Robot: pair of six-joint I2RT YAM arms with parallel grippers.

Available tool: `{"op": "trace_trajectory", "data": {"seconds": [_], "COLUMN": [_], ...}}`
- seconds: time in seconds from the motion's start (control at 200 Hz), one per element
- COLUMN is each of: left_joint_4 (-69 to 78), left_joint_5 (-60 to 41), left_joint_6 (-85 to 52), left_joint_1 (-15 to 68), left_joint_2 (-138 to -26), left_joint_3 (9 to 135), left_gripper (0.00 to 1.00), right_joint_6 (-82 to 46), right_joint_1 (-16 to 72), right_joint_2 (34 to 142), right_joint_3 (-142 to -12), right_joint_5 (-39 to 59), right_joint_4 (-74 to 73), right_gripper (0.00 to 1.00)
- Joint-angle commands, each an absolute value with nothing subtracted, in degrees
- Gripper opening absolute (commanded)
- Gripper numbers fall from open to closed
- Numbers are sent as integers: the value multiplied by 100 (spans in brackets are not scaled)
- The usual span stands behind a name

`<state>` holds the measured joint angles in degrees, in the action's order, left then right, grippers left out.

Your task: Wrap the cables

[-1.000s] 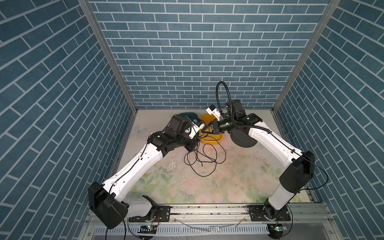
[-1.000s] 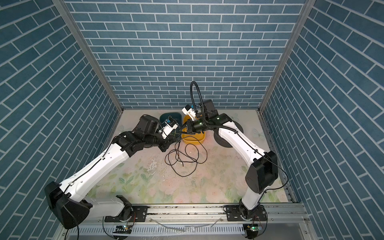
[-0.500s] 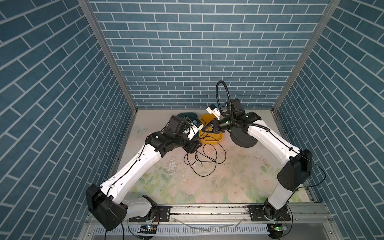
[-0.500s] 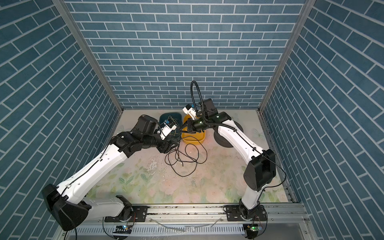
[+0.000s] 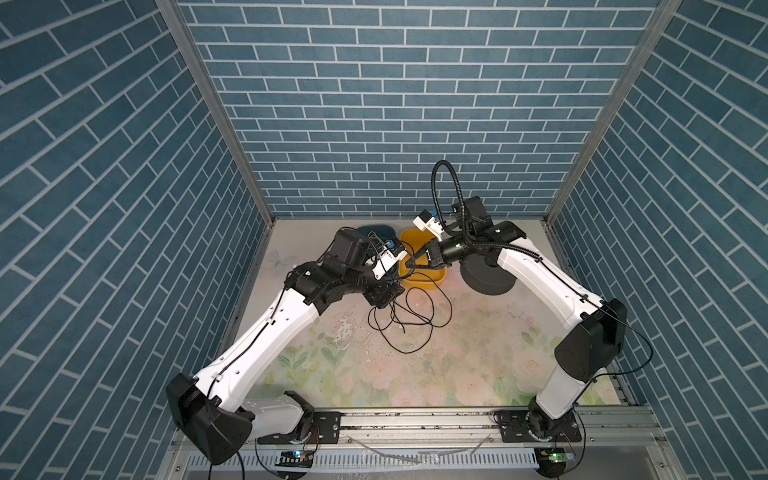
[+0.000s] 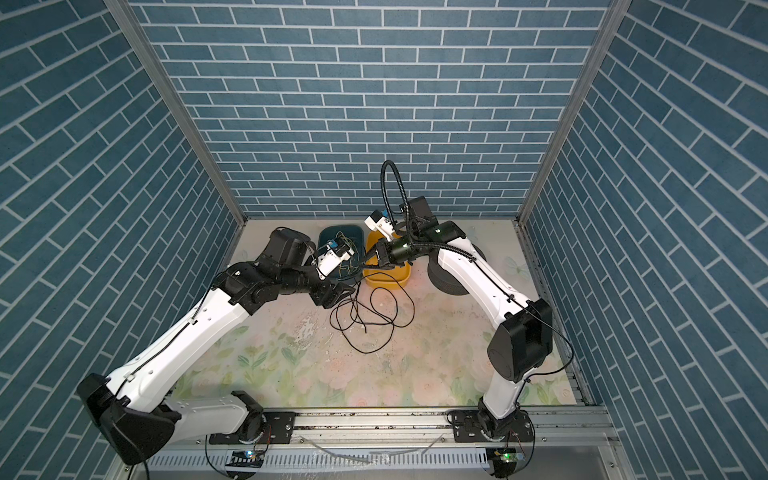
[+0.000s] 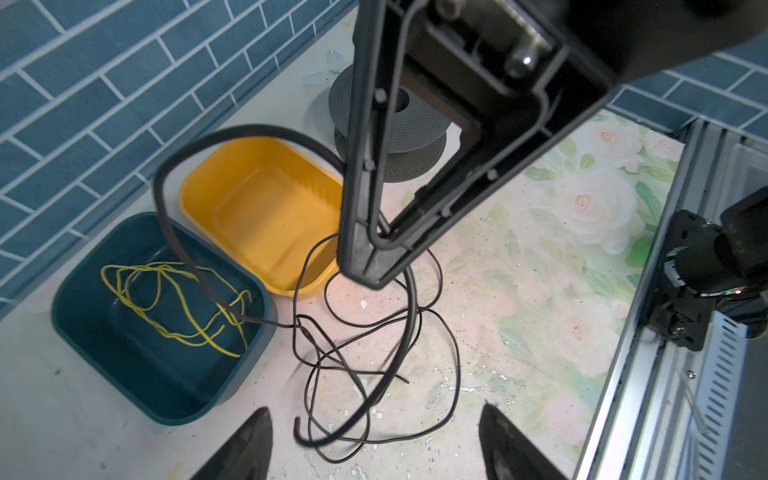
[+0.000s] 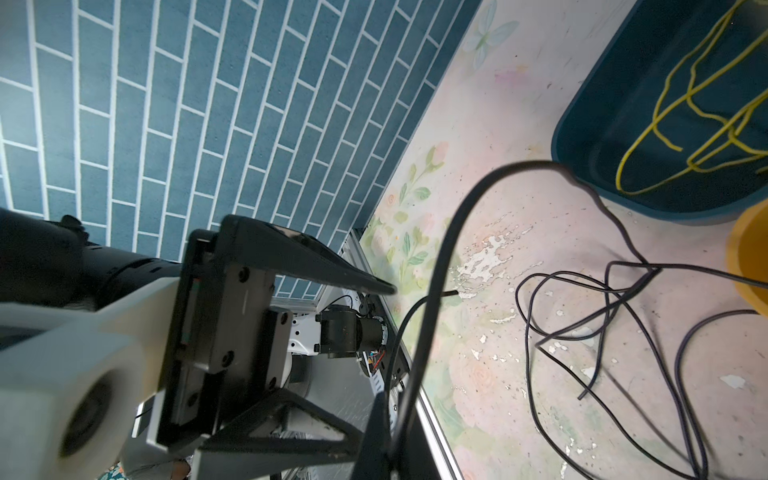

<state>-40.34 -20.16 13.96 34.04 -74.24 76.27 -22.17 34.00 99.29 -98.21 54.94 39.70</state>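
The cables are one thin black cord (image 5: 397, 320) lying in loose loops on the floral mat in both top views. My right gripper (image 5: 409, 264) is shut on a strand of it in front of the yellow bin, and the cord (image 8: 440, 257) arcs up from its jaws. In the left wrist view the strand (image 7: 411, 307) hangs from the right gripper's fingers (image 7: 361, 257). My left gripper (image 7: 376, 453) stands open high above the loops. The cord's free end dangles between its fingers and touches neither. In a top view the left gripper (image 6: 343, 293) sits at the upper left edge of the pile.
A yellow bin (image 5: 422, 282) and a dark blue bin (image 7: 158, 399) stand at the back. A thin yellow-green wire (image 7: 166, 299) lies in the blue one. A grey spool (image 5: 486, 282) sits behind the right forearm. The metal rail (image 5: 415, 419) runs along the front edge.
My left gripper has opened and let go of the cord. The right gripper keeps its grip in nearly the same place.
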Motion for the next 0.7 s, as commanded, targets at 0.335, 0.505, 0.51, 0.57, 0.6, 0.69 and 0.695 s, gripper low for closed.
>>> {"op": "trace_trajectory", "data": {"seconds": [0.335,0.505,0.51,0.57,0.6,0.69,0.695], "left_joint_4": [-3449,-3244,-3257,-3435,-3539,-3727,-3731], "left_joint_5": [-1995,-1772,-1778,-1907,-1944,-1999,-1997], "left_joint_6": [979,688,674,543,439,191,175], "left_joint_1": [3419,3344,3333,3195,3123,2896,2885], "left_joint_2": [-7819,-7551,-7550,-7589,-7601,-7596,-7595], "left_joint_3": [7589,7440,7446,7553,7599,7677,7684], "left_gripper": [27,0,0,0,0,0,0], "right_joint_6": [-2522,-2651,-2657,-2709,-2731,-2671,-2658], "right_joint_1": [3383,3384,3384,3384,3383,3395,3394], "right_joint_2": [9903,9918,9912,9849,9801,9590,9576], "right_joint_3": [-9853,-9695,-9682,-9556,-9476,-9167,-9150], "right_joint_5": [5612,5170,5152,4994,4891,4351,4320], "right_joint_4": [3334,3088,3073,2913,2810,2652,2649], "right_gripper": [0,6,7,18,27,45,46]}}
